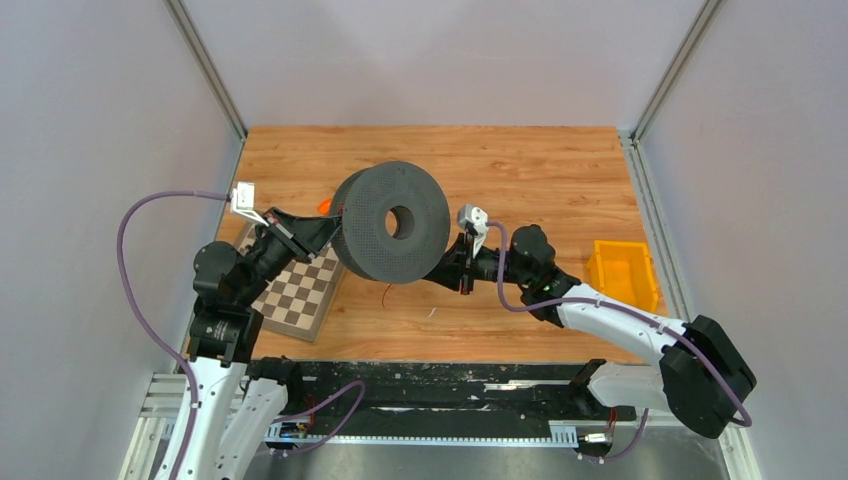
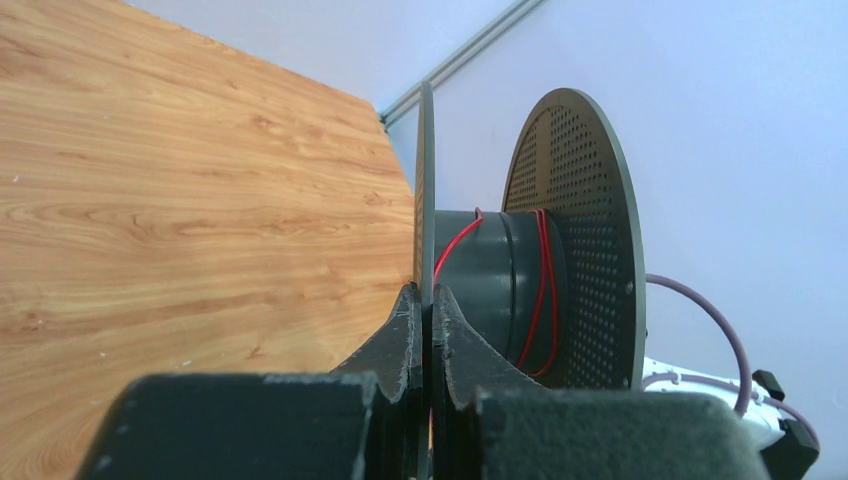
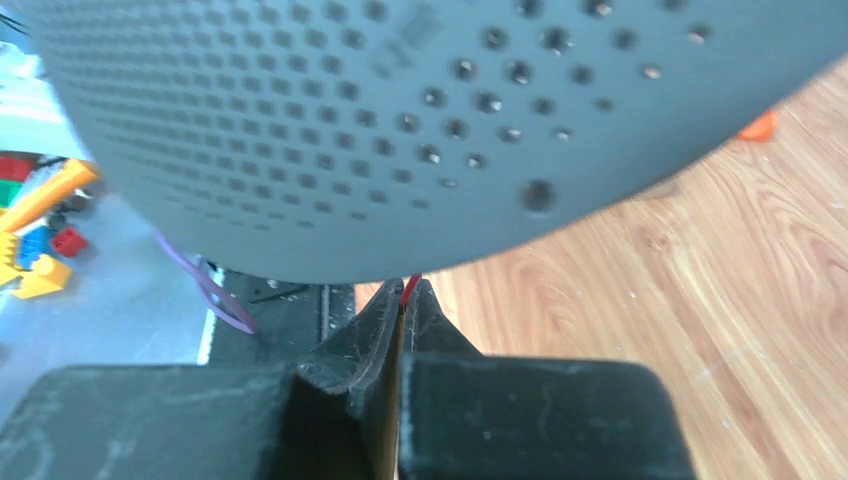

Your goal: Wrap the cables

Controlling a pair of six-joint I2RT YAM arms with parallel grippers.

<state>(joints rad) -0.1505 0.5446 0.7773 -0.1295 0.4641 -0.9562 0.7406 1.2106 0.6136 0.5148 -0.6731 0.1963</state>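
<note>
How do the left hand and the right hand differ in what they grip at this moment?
The left hand is shut on the thin flange edge of the black spool; the right hand is shut on the red wire just below that spool. In the top view, the left hand meets the spool from its left and the right hand from its right. Both are closed.
</note>
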